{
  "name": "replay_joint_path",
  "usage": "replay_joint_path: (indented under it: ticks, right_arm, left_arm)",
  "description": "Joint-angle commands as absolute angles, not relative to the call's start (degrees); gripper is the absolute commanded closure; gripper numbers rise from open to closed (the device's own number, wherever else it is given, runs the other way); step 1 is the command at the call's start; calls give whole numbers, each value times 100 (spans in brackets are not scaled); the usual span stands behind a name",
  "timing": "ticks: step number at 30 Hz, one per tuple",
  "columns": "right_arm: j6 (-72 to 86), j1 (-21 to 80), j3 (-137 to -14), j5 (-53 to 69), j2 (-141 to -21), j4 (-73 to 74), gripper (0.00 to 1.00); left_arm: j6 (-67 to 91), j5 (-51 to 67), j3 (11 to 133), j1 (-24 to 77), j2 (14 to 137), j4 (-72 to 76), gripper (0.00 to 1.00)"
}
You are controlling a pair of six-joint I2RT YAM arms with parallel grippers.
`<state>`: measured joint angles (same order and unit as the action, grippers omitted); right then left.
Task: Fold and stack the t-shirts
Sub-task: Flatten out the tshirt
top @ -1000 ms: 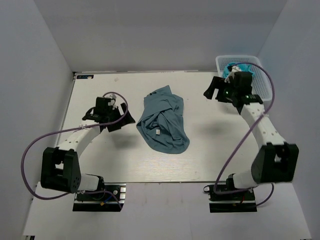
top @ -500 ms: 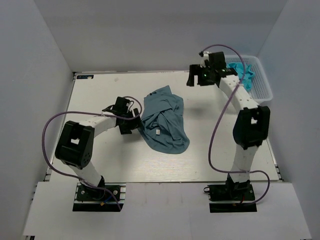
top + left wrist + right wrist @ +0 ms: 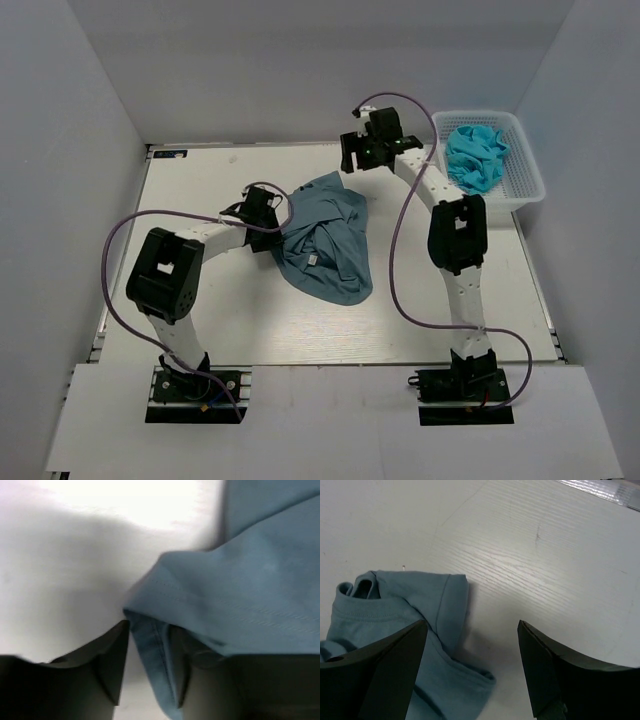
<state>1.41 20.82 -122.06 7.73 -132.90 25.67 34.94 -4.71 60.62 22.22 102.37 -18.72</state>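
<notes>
A slate-blue t-shirt (image 3: 335,250) lies crumpled in the middle of the table, its small white label (image 3: 314,263) facing up. My left gripper (image 3: 277,232) is at the shirt's left edge. In the left wrist view a stitched hem of the t-shirt (image 3: 155,650) runs between the half-closed fingers (image 3: 112,665). It touches the right finger, and a strip of table shows beside the left one. My right gripper (image 3: 349,162) hovers wide open just past the shirt's far edge. A folded edge of the t-shirt (image 3: 435,605) lies below its left finger, and nothing is between the fingers (image 3: 540,660).
A white mesh basket (image 3: 530,188) stands at the back right corner with a bundle of turquoise cloth (image 3: 475,155) in it. Grey walls close in the table (image 3: 200,320) on the left, back and right. Purple cables loop off both arms.
The right arm swung left from the basket to the shirt's far edge. The left gripper slid right onto the shirt's left edge and its jaws narrowed around the hem.
</notes>
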Motion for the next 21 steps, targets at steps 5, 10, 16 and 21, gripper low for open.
replay_joint_path:
  ticks: [5, 10, 16, 21]
  right_arm:
    - [808, 2294, -13051, 590, -14308, 1400, 23]
    - [923, 2434, -13192, 352, -14756, 1125, 29]
    - [1037, 2531, -12841, 659, -14600, 906, 100]
    - [1108, 2531, -12243, 35, -13669, 220, 100]
  left_arm:
    - [3138, -176, 6170, 2496, 10731, -1644, 83]
    - [3190, -254, 6240, 2496, 10513, -1889, 100]
    - [3243, -754, 6240, 2496, 9915, -2188, 100]
    - [3576, -1537, 6372, 2496, 9212, -2505, 100]
